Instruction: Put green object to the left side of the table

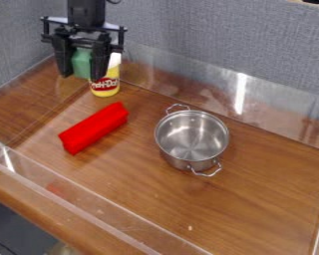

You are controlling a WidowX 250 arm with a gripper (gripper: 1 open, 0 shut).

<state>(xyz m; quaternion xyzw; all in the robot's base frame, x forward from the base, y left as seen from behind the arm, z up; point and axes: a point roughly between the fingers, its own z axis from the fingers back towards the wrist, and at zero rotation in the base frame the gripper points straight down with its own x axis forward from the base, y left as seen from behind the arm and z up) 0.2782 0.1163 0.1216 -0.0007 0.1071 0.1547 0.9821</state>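
The green object [83, 61] is a small green block held between the black fingers of my gripper [83, 64], above the back left part of the table [255, 189]. The gripper is shut on it and hangs in the air, just left of a yellow Play-Doh tub [107, 80]. Part of the block is hidden by the fingers.
A long red block [95, 128] lies on the wood left of centre. A steel pot [191, 138] with small handles stands in the middle right. Low clear acrylic walls [235, 90] edge the tabletop, with a grey fabric panel behind.
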